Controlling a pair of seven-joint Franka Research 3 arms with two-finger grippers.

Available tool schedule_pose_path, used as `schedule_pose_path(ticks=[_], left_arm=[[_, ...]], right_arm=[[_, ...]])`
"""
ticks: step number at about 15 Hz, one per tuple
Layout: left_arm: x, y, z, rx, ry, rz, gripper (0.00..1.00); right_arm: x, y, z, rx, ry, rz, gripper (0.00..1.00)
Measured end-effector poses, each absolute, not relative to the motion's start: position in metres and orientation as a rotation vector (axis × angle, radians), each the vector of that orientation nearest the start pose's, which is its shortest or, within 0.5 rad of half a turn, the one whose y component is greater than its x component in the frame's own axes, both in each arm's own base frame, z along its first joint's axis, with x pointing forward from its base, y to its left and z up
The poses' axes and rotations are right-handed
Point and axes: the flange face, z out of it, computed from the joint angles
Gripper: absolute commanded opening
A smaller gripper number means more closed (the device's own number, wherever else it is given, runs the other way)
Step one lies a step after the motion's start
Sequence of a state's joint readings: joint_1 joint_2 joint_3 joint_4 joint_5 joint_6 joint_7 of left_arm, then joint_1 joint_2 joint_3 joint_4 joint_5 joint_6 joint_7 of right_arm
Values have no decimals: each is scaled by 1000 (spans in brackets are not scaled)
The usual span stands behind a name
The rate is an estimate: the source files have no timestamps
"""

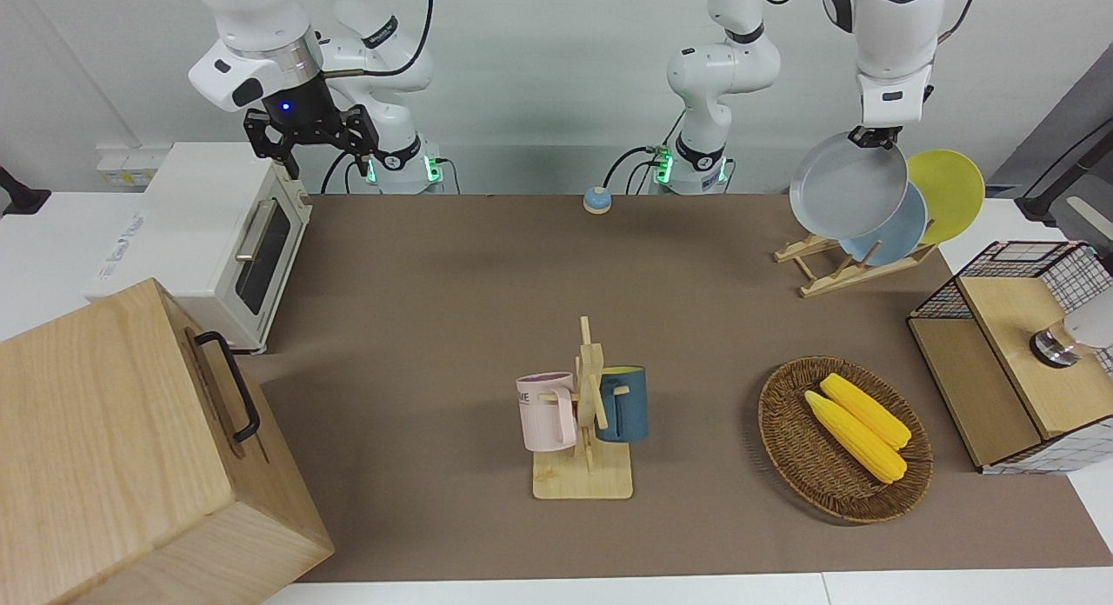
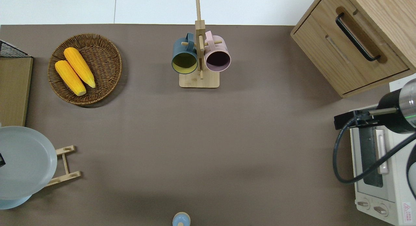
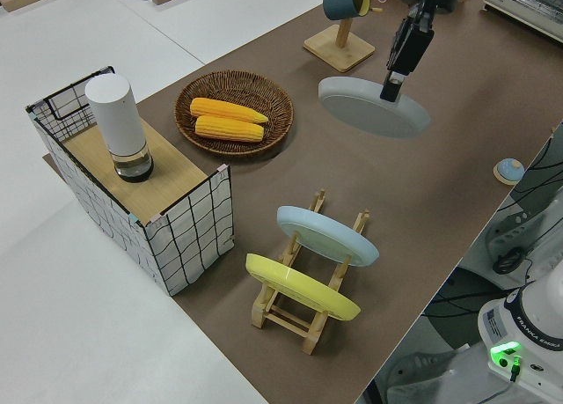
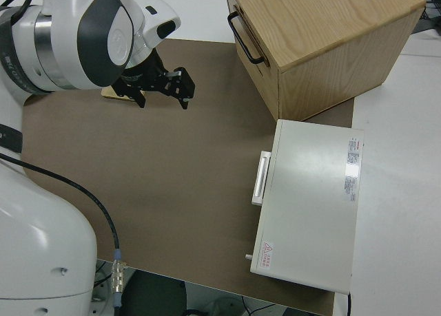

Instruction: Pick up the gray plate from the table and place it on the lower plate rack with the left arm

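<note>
My left hand (image 1: pixel 874 139) grips the gray plate (image 1: pixel 848 186) by its rim, already lifted off the surface and held over the rack (image 1: pixel 848 264); slotting it in remains.

Robotics lab dressed up as kitchen. Two white arms (image 1: pixel 722 75) bolted at table edge, green status lights at bases, bare pale wall, cables trailing. Brown mat (image 1: pixel 452 327) covers white table. Kitchen props around mug tree (image 1: pixel 584 414): toaster oven (image 1: pixel 217 240) toward right arm's end, basket of corn (image 1: pixel 843 435) and plate rack (image 1: pixel 856 262) toward left arm's end, wooden drawer cabinet (image 1: pixel 130 448).
</note>
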State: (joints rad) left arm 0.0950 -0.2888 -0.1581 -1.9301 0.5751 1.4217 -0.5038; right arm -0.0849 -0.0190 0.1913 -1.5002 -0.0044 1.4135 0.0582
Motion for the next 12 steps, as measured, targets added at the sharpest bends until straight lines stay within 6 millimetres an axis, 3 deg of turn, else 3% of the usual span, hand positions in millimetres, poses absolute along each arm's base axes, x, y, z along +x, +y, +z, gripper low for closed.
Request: schedule_pose_path(ticks=[9, 12], left_arm=[[443, 29, 560, -2310, -654, -38, 0], [440, 22, 535, -2230, -687, -86, 0]], right_arm=[[529, 57, 654, -3152, -75, 106, 990], [529, 57, 654, -3152, -75, 106, 990]])
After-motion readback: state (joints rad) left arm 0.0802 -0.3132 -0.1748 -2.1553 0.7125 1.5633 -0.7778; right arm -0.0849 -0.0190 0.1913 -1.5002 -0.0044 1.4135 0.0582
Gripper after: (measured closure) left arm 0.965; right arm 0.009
